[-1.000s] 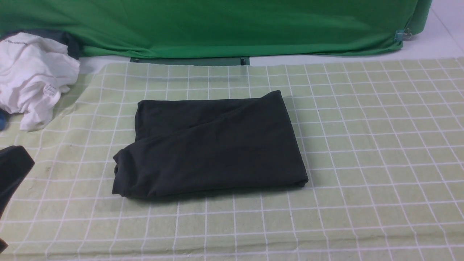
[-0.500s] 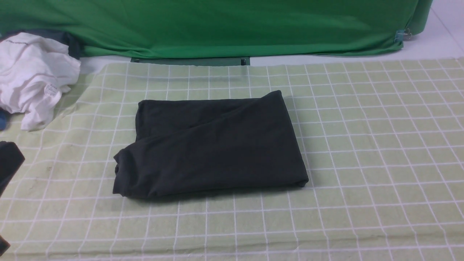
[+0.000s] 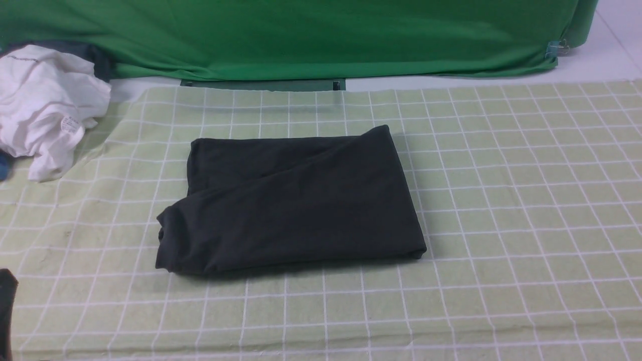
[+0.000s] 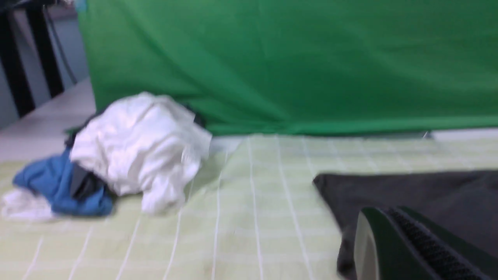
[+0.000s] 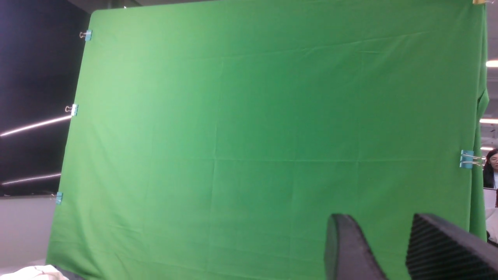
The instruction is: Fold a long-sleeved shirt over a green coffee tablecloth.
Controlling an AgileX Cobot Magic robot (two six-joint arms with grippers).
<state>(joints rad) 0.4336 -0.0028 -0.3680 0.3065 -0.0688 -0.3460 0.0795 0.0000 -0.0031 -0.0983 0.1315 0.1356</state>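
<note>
Front view is showing the long-sleeved shirt (image 3: pixel 288 200) lying folded into a compact black rectangle near the middle of the green coffee tablecloth (image 3: pixel 526 200), with one layer overlapping another along a diagonal seam and the near-left corner bulging slightly. Nothing is touching the shirt. A crumpled white garment (image 3: pixel 45 108) is sitting at the far-left edge of the tablecloth, well apart from the shirt, and a plain deep-green backdrop (image 3: pixel 301 35) is hanging behind the table. A dark part of the left arm (image 3: pixel 6 311) is showing at the lower-left border. Left wrist view is showing the left gripper (image 4: pixel 412 249) with its ribbed pads pressed together, holding nothing, held well above the table; a blue cloth (image 4: pixel 58 186) is lying against the white garment. Right wrist view is showing the right gripper (image 5: pixel 397 249) raised toward the backdrop, its fingers standing partly apart and gripping nothing.
</note>
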